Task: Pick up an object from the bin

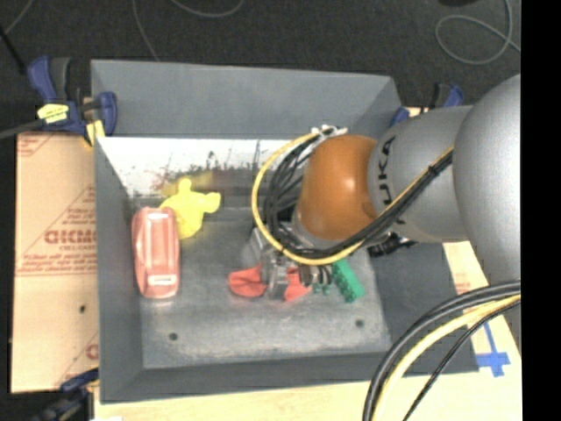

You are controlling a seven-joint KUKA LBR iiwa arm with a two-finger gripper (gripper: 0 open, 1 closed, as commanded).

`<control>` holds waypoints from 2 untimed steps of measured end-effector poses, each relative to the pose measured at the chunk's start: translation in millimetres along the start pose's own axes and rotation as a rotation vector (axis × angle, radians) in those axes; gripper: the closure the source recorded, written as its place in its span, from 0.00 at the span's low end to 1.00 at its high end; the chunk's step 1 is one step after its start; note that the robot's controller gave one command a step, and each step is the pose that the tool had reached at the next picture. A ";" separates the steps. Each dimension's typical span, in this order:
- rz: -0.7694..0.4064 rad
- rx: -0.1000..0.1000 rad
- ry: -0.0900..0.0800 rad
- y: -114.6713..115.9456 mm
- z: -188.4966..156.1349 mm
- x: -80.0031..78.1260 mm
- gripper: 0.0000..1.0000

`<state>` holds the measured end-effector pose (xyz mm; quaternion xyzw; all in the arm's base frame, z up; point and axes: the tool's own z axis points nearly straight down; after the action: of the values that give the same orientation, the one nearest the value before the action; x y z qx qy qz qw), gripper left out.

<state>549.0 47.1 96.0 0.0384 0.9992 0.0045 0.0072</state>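
The jaws sit low over a crumpled red thing (246,283) near the middle of the grey bin (219,327), a green block (346,281) just beside it, and whether they are open or closed I cannot tell

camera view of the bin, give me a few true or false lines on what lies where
1. The pink oblong thing lies at the left side of the bin. True.
2. The yellow toy lies to the right of the gripper. False: it lies at the back left, touching the pink oblong thing.
3. The gripper is down over the red thing near the middle. True.
4. The green thing touches the pink oblong thing. False: it lies just right of the gripper, far from it.
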 end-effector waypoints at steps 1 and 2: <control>0.001 0.000 -0.002 -0.5 -15.7 -1.0 1.00; 0.000 0.000 -0.003 0.3 -31.1 -2.3 1.00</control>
<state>550.8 46.9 127.1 0.0383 0.9992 0.0044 0.0089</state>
